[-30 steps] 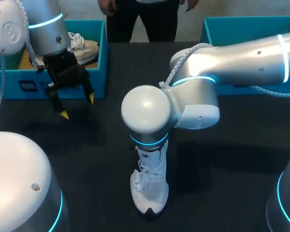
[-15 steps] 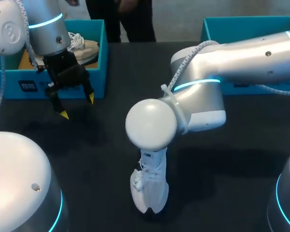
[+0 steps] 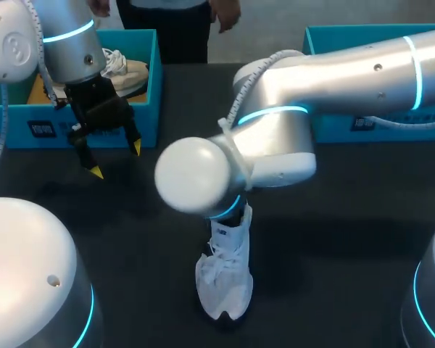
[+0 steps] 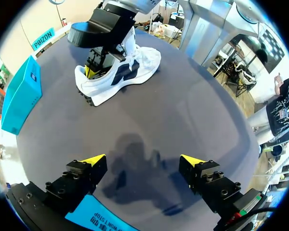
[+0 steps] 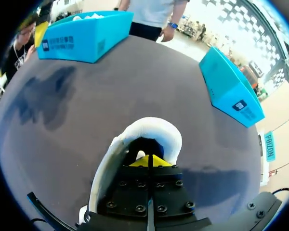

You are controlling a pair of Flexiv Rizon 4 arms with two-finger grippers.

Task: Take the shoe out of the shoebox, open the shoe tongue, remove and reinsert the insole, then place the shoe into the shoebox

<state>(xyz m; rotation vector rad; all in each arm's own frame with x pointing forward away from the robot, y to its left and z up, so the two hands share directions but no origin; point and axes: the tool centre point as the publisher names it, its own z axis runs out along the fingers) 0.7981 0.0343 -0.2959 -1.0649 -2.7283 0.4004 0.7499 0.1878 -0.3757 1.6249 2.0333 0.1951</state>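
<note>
A white sneaker (image 3: 223, 283) with dark side markings is seen standing on the black table (image 3: 333, 239), outside both boxes, with its toe pointed toward the robot. The right gripper (image 5: 148, 160) is lowered into the sneaker's opening at the heel end. Its yellow fingers are pressed together, tip against tip, and whether anything thin is pinched between them cannot be told. In the head view this gripper is hidden by the right arm (image 3: 275, 138), which is bent above the sneaker. The left gripper (image 3: 116, 160) is held well apart from the sneaker, beyond it to the left, above bare table, with its fingers spread wide and nothing between them. A blue shoebox (image 3: 141, 109) is placed beyond the sneaker on the left, just behind the left gripper, and a second pale shoe (image 3: 127, 72) is lying in it. Another blue box (image 3: 326, 40) is set beyond the sneaker on the right.
</note>
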